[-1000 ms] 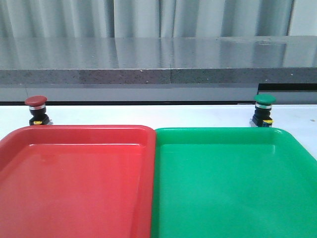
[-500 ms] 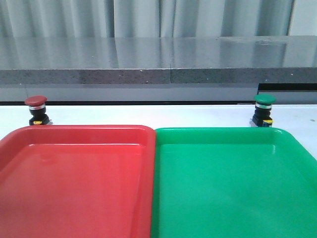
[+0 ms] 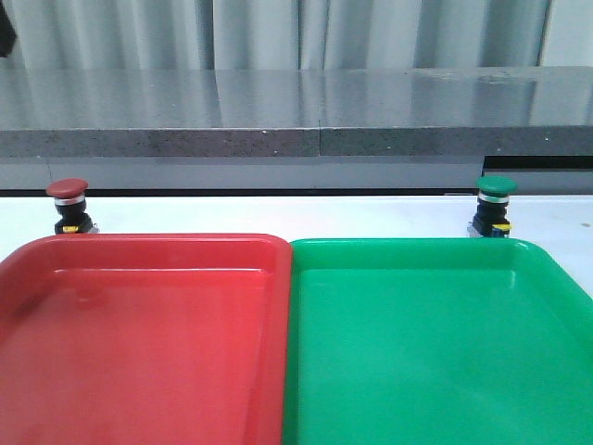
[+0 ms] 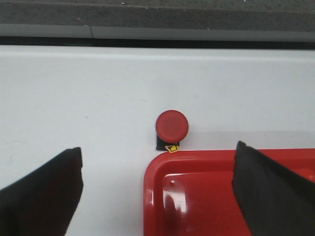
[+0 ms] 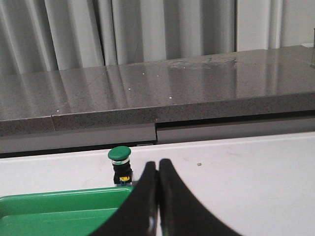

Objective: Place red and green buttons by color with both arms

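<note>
The red button [image 3: 68, 191] stands upright on the white table just behind the red tray's far left corner. It also shows in the left wrist view [image 4: 172, 125], from above. My left gripper [image 4: 158, 147] is open wide and empty, hovering above it, its fingers [image 4: 44, 191] spread to either side. The green button [image 3: 496, 188] stands upright behind the green tray's far right corner. It also shows in the right wrist view [image 5: 119, 154]. My right gripper [image 5: 157, 165] is shut and empty, short of that button and a little to one side.
A red tray [image 3: 139, 243] and a green tray [image 3: 417, 245] lie side by side at the front, both empty. A grey stone ledge [image 3: 296, 139] runs behind the white table. A dark sliver of the left arm [image 3: 5, 28] shows at the top left corner.
A dark piece of the left arm has come into the front view's top left corner. The buttons and trays have not moved.
</note>
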Robot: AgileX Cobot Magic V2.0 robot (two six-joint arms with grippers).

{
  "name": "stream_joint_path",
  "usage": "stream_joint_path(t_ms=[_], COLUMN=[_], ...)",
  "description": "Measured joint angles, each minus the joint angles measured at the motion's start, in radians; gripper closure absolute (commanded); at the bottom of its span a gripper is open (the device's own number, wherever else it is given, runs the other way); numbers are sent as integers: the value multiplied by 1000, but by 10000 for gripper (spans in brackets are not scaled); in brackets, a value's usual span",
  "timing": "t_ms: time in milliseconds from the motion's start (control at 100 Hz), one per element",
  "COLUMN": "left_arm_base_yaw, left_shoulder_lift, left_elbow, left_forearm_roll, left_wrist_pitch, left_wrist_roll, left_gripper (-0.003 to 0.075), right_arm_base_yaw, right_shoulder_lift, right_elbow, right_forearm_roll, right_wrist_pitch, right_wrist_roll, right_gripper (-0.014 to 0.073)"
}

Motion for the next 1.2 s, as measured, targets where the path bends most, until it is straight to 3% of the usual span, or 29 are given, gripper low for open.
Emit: stream_joint_path(t_ms=[560, 1070, 1200], left_arm_base_yaw=[-25, -25, -25], left_shoulder_lift=[384, 530, 532], left_elbow=[-226, -255, -255], left_forearm_roll=[-55, -59, -59], left_wrist_pitch=[94, 84, 83], left_wrist_roll=[0, 0, 0], left_gripper=[136, 137, 204], right_arm_base_yaw=[0, 0, 0], right_shoulder_lift=[0, 0, 0], right_elbow=[0, 0, 0], right_forearm_roll=[0, 0, 0], right_wrist_pitch=[0, 0, 0], right_wrist_roll=[0, 0, 0], right_gripper=[657, 657, 657])
